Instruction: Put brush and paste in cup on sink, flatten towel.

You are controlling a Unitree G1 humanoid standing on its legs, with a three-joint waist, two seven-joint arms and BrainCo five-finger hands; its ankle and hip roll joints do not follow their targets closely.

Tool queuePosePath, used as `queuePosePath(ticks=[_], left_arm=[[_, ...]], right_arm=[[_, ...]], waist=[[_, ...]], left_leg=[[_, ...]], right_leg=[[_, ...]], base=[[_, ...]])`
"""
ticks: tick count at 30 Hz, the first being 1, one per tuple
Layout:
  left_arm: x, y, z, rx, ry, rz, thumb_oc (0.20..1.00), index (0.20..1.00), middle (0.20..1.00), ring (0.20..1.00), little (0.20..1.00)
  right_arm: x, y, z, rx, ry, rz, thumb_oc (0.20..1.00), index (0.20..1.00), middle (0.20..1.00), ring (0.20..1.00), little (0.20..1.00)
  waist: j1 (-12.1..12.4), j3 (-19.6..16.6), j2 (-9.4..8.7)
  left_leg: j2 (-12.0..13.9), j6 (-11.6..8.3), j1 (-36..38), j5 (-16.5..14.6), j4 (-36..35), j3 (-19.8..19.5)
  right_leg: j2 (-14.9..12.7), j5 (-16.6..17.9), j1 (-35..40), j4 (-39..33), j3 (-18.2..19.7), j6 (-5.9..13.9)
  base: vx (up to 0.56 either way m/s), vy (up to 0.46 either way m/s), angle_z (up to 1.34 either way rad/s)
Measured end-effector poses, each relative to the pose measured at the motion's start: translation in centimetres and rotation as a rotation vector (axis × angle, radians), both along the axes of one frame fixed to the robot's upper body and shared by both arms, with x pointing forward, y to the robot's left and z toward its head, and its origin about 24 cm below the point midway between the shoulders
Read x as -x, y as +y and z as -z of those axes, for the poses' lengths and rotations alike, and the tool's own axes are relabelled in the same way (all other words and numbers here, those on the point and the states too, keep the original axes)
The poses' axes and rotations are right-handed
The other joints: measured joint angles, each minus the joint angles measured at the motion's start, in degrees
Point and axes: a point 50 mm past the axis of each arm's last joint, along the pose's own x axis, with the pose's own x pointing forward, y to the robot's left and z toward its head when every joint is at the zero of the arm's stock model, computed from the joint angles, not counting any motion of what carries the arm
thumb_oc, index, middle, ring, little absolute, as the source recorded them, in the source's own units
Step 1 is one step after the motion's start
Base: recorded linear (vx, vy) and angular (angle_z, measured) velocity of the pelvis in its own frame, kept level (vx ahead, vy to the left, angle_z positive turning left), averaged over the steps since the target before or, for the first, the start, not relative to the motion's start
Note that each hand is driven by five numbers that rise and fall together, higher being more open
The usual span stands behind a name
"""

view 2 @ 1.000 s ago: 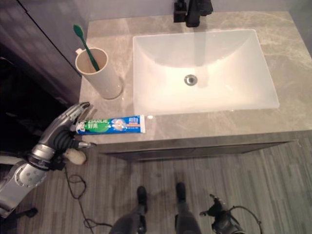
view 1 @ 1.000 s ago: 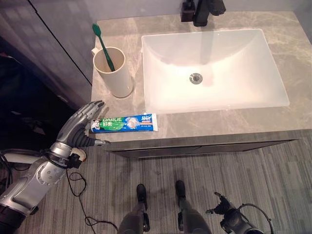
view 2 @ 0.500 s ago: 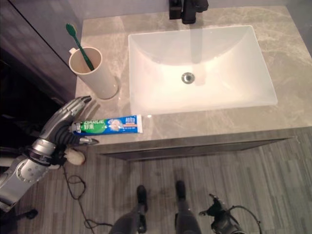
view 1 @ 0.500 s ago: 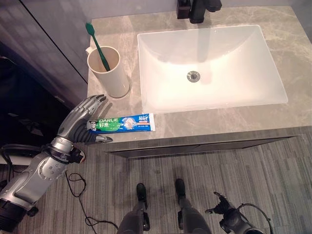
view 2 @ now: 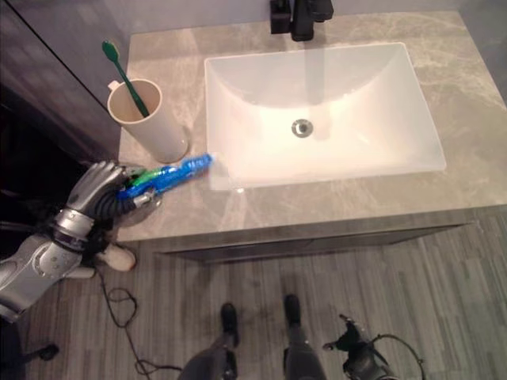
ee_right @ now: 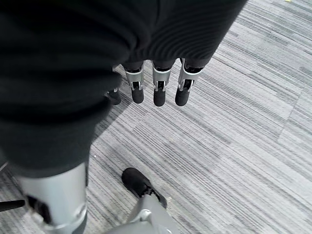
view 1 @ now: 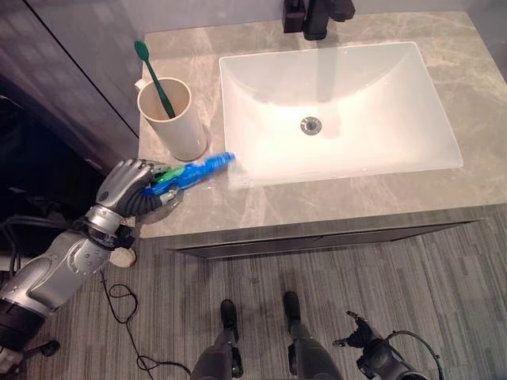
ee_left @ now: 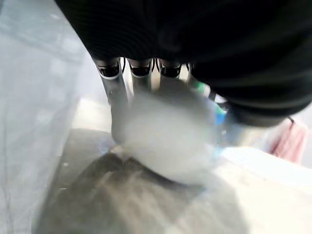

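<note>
A cream cup (view 1: 177, 120) stands on the grey counter (view 1: 333, 198) left of the white basin (view 1: 238, 119), with a green toothbrush (view 1: 153, 66) upright in it. Just in front of the cup, my left hand (view 1: 125, 185) is shut on the green cap end of the blue toothpaste tube (view 1: 196, 169). The tube slants out of the fist, its flat end toward the basin's front left corner. In the left wrist view my curled fingers (ee_left: 116, 92) show over the counter. My right hand (ee_right: 156, 88) hangs open over the floor, low at the right (view 1: 363, 339).
A black faucet (view 1: 315, 16) rises behind the basin. A grey panelled wall (view 1: 71, 71) runs behind the counter. A blurred pink shape (ee_left: 291, 141) shows past my left hand. Striped grey floor (view 1: 444, 269) lies in front of the counter.
My left hand has curled shut round the tube's cap end. The tube, which lay flat along the counter's front edge, now slants toward the basin. The camera has shifted slightly.
</note>
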Motion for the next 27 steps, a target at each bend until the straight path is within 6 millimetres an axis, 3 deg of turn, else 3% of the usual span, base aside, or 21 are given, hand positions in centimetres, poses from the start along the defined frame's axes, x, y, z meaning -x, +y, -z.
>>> queuePosePath(ticks=[4, 10, 11, 13, 14, 18, 23, 26, 27], left_arm=[[-0.3, -0.1, -0.2, -0.061, -0.005, 0.011, 0.200, 0.200, 0.200, 0.200, 0.200], [-0.4, 0.2, 0.8, -0.139, 0.027, -0.003, 0.200, 0.200, 0.200, 0.200, 0.200], [-0.5, 0.4, 1.8, -0.172, 0.080, -0.013, 0.200, 0.200, 0.200, 0.200, 0.200], [-0.3, 0.1, 2.5, -0.203, 0.110, 0.004, 0.200, 0.200, 0.200, 0.200, 0.200], [0.0, 0.0, 3.4, -0.219, 0.145, 0.015, 0.200, 0.200, 0.200, 0.200, 0.200], [0.5, -0.2, 4.9, -0.254, 0.203, 0.030, 0.200, 0.200, 0.200, 0.200, 0.200], [0.4, -0.4, 4.9, -0.259, 0.199, 0.028, 0.200, 0.200, 0.200, 0.200, 0.200], [-0.4, -1.2, 3.6, -0.242, 0.126, 0.037, 0.200, 0.200, 0.200, 0.200, 0.200], [-0.8, -1.5, 2.7, -0.260, 0.073, 0.043, 0.200, 0.200, 0.200, 0.200, 0.200]], right_arm=[[0.6, -0.6, 0.2, 0.012, 0.018, 0.041, 1.000, 1.000, 1.000, 1.000, 1.000], [3.6, -3.4, 0.8, 0.047, 0.096, 0.258, 1.000, 1.000, 1.000, 1.000, 1.000], [5.3, -4.4, 0.9, 0.042, 0.124, 0.386, 1.000, 1.000, 1.000, 1.000, 1.000], [6.5, -4.9, 1.1, 0.035, 0.139, 0.460, 1.000, 1.000, 1.000, 1.000, 1.000], [7.5, -5.4, 1.1, 0.005, 0.134, 0.605, 1.000, 1.000, 1.000, 1.000, 1.000], [8.8, -6.1, 1.1, -0.040, 0.106, 0.787, 1.000, 1.000, 1.000, 1.000, 1.000], [8.0, -7.1, 0.4, -0.137, -0.035, 1.011, 1.000, 1.000, 1.000, 1.000, 1.000], [5.4, -9.5, -1.7, -0.179, -0.229, 1.075, 1.000, 1.000, 1.000, 1.000, 1.000], [3.8, -11.1, -3.3, -0.176, -0.346, 1.093, 1.000, 1.000, 1.000, 1.000, 1.000]], waist=[[-0.03, -0.05, -0.08], [-0.65, -0.33, -0.95], [-1.24, -0.78, -1.53], [-1.35, -1.36, -1.87], [-1.66, -1.90, -2.16], [-2.37, -4.28, -2.47], [-2.56, -5.41, -2.58], [-2.59, -9.20, -2.47], [-2.64, -9.77, -2.61]], left_leg=[[0.20, 0.00, -0.36, 0.01, 0.00, 0.01], [0.84, -0.26, 2.85, -0.31, -0.01, 1.14], [1.07, -0.61, 6.00, -0.90, -0.03, 1.34], [1.17, -0.89, 7.38, -1.32, -0.05, 1.37], [1.18, -0.75, 8.90, -1.46, -0.06, 1.31], [1.04, -0.52, 10.84, -1.80, -0.09, 1.20], [0.96, -0.31, 13.66, -2.22, -0.14, 1.23], [1.02, -0.71, 15.27, -2.79, -0.34, 1.10], [1.00, -0.61, 16.57, -2.94, -0.35, 1.09]], right_leg=[[0.24, 0.10, -0.37, 0.01, 0.04, -0.13], [0.69, -0.31, 2.38, 0.00, 0.50, 0.13], [0.83, -0.95, 5.34, -0.08, 0.56, 0.07], [0.85, -1.57, 6.67, -0.45, 0.40, -0.10], [0.87, -1.80, 8.26, -0.45, 0.26, -0.05], [0.71, -2.07, 10.34, -0.46, 0.04, -0.03], [0.58, -2.34, 13.13, -0.48, 0.06, -0.07], [0.60, -2.68, 14.88, -0.47, -0.12, -0.21], [0.60, -2.73, 16.21, -0.47, -0.15, -0.26]], base=[[0.00, 0.000, 0.00], [0.08, -0.027, -0.09], [0.10, -0.022, -0.09], [0.06, -0.008, -0.02], [0.04, -0.002, 0.02], [-0.01, 0.001, 0.02], [-0.01, 0.000, 0.01], [-0.02, 0.002, 0.01], [0.00, 0.000, 0.00]])
